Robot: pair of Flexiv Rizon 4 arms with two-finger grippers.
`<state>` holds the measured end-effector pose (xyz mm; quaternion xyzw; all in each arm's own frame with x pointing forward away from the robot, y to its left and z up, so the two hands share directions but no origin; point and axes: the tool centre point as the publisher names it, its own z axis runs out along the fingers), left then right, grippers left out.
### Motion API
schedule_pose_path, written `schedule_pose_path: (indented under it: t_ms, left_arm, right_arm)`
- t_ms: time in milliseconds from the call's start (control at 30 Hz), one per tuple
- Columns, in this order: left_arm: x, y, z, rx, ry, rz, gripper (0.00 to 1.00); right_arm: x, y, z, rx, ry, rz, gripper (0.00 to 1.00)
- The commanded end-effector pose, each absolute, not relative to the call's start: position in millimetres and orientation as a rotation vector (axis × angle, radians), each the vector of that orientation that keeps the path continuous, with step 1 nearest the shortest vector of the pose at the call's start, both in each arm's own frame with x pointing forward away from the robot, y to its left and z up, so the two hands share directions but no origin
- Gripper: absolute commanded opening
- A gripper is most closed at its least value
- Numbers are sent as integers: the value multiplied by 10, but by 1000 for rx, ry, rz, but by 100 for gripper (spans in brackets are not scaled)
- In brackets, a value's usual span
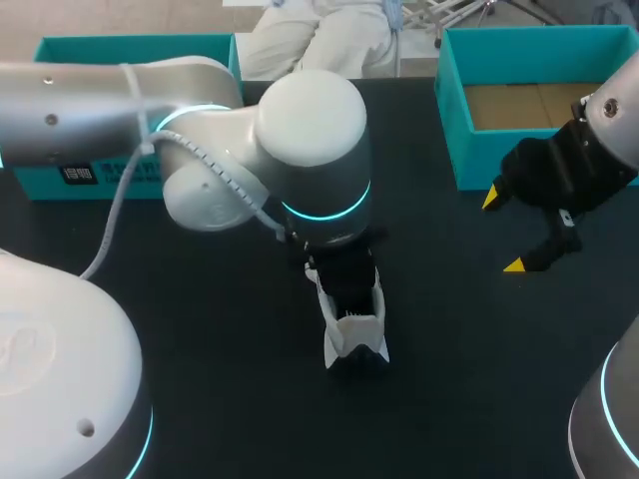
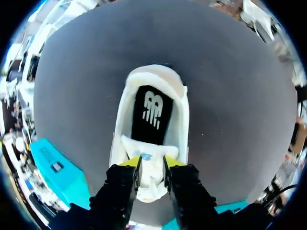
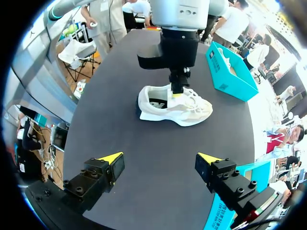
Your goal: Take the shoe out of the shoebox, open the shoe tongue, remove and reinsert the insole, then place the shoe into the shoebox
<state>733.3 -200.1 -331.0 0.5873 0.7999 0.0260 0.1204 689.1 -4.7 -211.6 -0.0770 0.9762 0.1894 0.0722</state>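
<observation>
Shoe (image 3: 175,108): white, standing on its sole mid-table (image 1: 479,379), well apart from the shoebox (image 1: 449,130)
Left gripper (image 2: 151,165): above the shoe, fingers pinching the tongue (image 2: 149,154) from both sides
Insole (image 2: 152,112): black, lying inside the shoe
Right gripper (image 3: 160,159): fingers spread wide, holding nothing, over the table just beside the shoebox
Second teal box (image 1: 100,50): far left corner

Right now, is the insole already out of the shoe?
No, the black insole lies flat inside the shoe, whose tongue the left pincer pinches.
</observation>
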Motion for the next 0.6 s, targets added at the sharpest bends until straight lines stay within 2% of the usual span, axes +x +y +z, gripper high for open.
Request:
schedule_pose_path:
  t_ms: [33,67,100,133,600]
  left_arm:
    - [7337,-1997,-3092,1347,2550,168,33]
    - [7328,-1949,-3026,1202,2634,127,38]
    - [7301,-1898,-2974,1080,2706,57,55]
    - [7245,-1850,-2946,1055,2754,1,100]
    - [7215,-1827,-2936,1022,2799,1,100]
  right_arm:
    - [6895,-35,-2124,-230,2935,565,100]
    - [6895,-35,-2124,-230,2935,565,100]
    - [6895,-35,-2124,-230,2935,565,100]
    - [6895,-35,-2124,-230,2935,565,100]
    - [6895,-35,-2124,-230,2935,565,100]
